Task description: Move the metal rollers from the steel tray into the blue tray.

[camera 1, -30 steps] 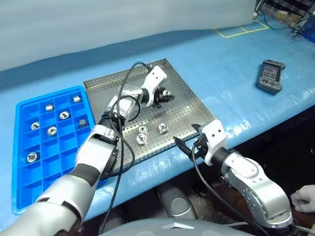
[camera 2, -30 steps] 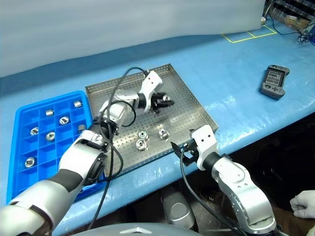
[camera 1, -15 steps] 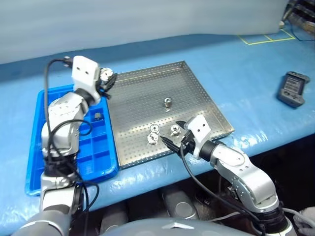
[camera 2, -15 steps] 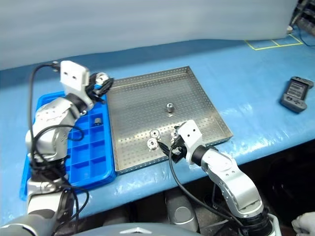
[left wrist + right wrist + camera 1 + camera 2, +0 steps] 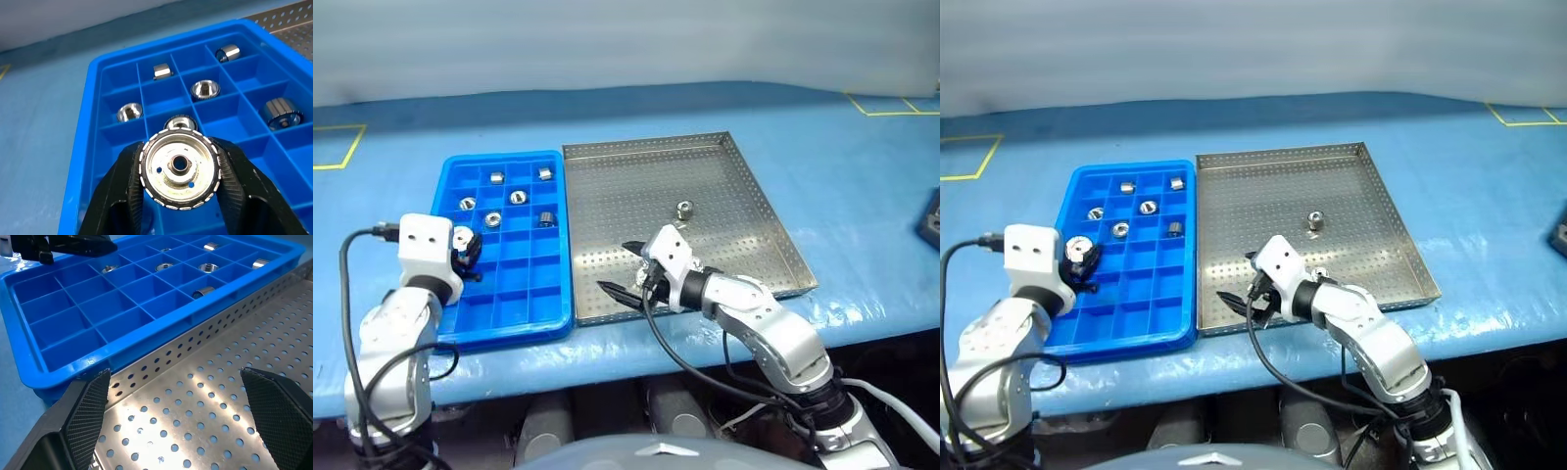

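My left gripper (image 5: 463, 253) is shut on a metal roller (image 5: 179, 166), a toothed silver disc with a central hole. It hangs over the near left compartments of the blue tray (image 5: 509, 294). Several rollers (image 5: 518, 197) lie in that tray's far compartments. The steel tray (image 5: 636, 196) sits just right of it, with one roller (image 5: 685, 210) standing on its perforated floor. Another roller (image 5: 1320, 273) peeks out beside my right wrist. My right gripper (image 5: 622, 269) is open and empty, low over the steel tray's front left corner and pointing toward the blue tray.
Both trays rest on a blue-covered table (image 5: 862, 196). Yellow tape marks lie at the far left (image 5: 337, 147) and far right (image 5: 891, 103). A dark handheld device (image 5: 932, 220) sits at the right edge.
The camera swung left. My left gripper carried the roller from over the steel tray to over the blue tray's near left part. The right gripper drifted left along the steel tray's front, still open.
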### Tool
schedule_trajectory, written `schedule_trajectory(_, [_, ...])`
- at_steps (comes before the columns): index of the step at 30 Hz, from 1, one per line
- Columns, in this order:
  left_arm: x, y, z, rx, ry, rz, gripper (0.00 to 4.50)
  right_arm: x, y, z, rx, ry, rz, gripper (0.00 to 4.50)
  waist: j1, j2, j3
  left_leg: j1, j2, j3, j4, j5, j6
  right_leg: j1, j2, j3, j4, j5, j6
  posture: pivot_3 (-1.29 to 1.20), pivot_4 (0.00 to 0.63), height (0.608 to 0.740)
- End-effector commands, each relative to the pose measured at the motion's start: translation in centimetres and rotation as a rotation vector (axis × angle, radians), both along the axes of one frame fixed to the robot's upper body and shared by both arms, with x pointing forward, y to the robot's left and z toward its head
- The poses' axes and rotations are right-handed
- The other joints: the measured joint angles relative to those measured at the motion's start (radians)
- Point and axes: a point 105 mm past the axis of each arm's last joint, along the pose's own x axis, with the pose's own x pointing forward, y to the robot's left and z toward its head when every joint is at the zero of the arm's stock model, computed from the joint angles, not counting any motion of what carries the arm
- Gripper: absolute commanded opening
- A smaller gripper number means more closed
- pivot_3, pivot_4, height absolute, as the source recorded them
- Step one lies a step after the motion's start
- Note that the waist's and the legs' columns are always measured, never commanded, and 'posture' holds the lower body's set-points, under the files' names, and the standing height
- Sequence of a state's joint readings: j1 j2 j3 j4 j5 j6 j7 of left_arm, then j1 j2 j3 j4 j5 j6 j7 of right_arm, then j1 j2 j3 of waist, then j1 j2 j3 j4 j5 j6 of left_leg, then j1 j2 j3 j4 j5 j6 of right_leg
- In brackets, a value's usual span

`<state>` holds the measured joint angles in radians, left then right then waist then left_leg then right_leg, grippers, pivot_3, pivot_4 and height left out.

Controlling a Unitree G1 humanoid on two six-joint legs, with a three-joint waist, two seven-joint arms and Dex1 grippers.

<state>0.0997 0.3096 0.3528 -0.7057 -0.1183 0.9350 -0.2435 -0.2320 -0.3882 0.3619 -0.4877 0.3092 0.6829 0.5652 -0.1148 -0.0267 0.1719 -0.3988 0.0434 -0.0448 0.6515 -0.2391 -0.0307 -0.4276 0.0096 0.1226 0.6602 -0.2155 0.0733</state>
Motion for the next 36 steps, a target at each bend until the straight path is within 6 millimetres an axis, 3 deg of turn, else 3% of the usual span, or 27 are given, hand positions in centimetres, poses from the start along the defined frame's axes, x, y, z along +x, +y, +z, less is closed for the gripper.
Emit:
schedule_trajectory(1, [-0.7, -0.1, 0.3, 0.004, -0.015, 0.002, 1.70, -0.5, 1.0, 0.9, 0.018, -0.043, 0.064, 4.50, 0.007, 0.000, 0.000, 0.000, 0.000, 0.000, 0.000, 0.000, 0.000, 0.000, 0.000, 0.000, 0.000, 0.000, 0.000, -0.01, 0.150, 0.740])
schedule_trajectory(7, [-1.4, -0.8, -1.7, -0.067, 0.054, -0.007, 1.70, -0.9, 1.3, 0.6, 0.013, -0.035, 0.085, 4.50, 0.017, 0.000, 0.000, 0.000, 0.000, 0.000, 0.000, 0.000, 0.000, 0.000, 0.000, 0.000, 0.000, -0.002, -0.004, -0.02, 0.150, 0.740])
schedule_trajectory(16, [-0.9, -1.9, -2.2, -0.103, 0.077, -0.064, 1.70, -1.0, 1.1, 0.4, 0.013, -0.030, 0.063, 4.50, 0.018, 0.000, 0.000, 0.000, 0.000, 0.000, 0.000, 0.000, 0.000, 0.000, 0.000, 0.000, 0.000, -0.003, -0.005, -0.05, 0.150, 0.740])
schedule_trajectory(20, [-0.5, -2.1, -2.1, -0.109, 0.069, -0.073, 3.07, -0.9, 0.9, 0.4, 0.015, -0.031, 0.045, 4.50, 0.017, 0.000, 0.000, 0.000, 0.000, 0.000, 0.000, 0.000, 0.000, 0.000, 0.000, 0.000, 0.000, -0.003, -0.005, -0.06, 0.150, 0.740])
schedule_trajectory(24, [0.7, -2.6, 0.5, -0.109, -0.032, -0.123, 4.37, -0.7, 0.1, 0.5, 0.007, -0.039, 0.006, 4.50, 0.015, 0.000, 0.000, 0.000, 0.000, 0.000, 0.001, 0.000, 0.000, 0.000, 0.000, 0.000, 0.000, -0.003, -0.005, -0.09, 0.150, 0.740])
schedule_trajectory(27, [1.8, -3.2, 2.1, -0.101, -0.090, -0.177, 4.37, -0.4, -0.8, 0.7, 0.006, -0.045, -0.033, 4.50, 0.011, 0.000, 0.000, 0.000, 0.000, 0.000, 0.001, 0.000, 0.000, 0.000, 0.000, 0.000, 0.000, -0.003, -0.005, -0.09, 0.150, 0.740])
schedule_trajectory(30, [3.6, -5.4, 4.5, -0.100, -0.150, -0.331, 4.37, 0.1, -2.6, 0.7, -0.009, -0.046, -0.110, 4.50, 0.006, 0.000, 0.000, 0.000, 0.000, 0.001, 0.002, 0.000, 0.000, 0.000, 0.000, 0.000, 0.000, -0.002, -0.004, -0.10, 0.150, 0.740])
schedule_trajectory(36, [6.0, -10.1, 6.0, -0.085, -0.122, -0.634, 4.37, 0.3, -5.1, 0.2, -0.047, -0.038, -0.209, 4.50, -0.010, 0.000, 0.000, -0.001, 0.000, 0.001, 0.002, 0.000, 0.000, 0.000, 0.000, 0.000, 0.000, -0.001, -0.003, -0.14, 0.150, 0.740])
